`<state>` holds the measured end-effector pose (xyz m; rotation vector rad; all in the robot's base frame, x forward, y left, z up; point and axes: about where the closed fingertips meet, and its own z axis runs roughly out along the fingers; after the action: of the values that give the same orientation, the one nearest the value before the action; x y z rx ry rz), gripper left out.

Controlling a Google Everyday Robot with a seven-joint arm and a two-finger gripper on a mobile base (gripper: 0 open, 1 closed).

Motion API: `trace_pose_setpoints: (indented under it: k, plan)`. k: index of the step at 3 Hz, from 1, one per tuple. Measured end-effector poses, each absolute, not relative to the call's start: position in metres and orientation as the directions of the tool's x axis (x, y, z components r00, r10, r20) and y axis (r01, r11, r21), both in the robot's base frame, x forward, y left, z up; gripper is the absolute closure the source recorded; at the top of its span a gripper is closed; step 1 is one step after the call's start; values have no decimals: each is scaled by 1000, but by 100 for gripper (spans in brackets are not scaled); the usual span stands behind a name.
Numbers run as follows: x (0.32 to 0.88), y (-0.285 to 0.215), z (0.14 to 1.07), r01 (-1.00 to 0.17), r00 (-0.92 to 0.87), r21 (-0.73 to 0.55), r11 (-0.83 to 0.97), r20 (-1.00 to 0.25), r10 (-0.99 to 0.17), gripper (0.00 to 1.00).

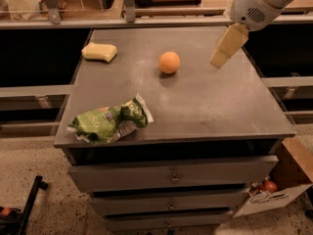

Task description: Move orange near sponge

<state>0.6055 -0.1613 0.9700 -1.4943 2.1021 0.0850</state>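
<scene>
I am looking down at a grey table top [210,106] that caps a cabinet of drawers [171,177]. The orange [169,62] is sitting on the far half of that top, roughly midway across, with its shadow pooling just in front of it. The sponge [100,52] is lying flat at the far left corner, its long side running roughly along the back edge. It is well apart from the orange, with bare table between the two.

The gripper [220,59] is hanging over the far right part of the table, angled down and toward the left. Its pale tip is pointing at the surface to the right of the orange. It is near the fruit but not touching it — a clear strip of table is showing between them. Whether the gripper is open or closed, I cannot tell from this angle. The white arm [259,6] carrying it is reaching in from the upper right corner.

Closer to me, a crumpled green and white snack bag [110,122] is resting by the front left edge of the table, well apart from both the orange and the sponge.

On the floor to the right of the cabinet, a cardboard box [288,177] is standing with its top open — a reddish round thing is showing inside, too small for me to name.
</scene>
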Motion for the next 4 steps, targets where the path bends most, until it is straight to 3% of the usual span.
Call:
trace_pose_setpoints:
  k: [4]
  plan:
    - [673,-87,910,-879,-168,-235,415,-661,-732,0]
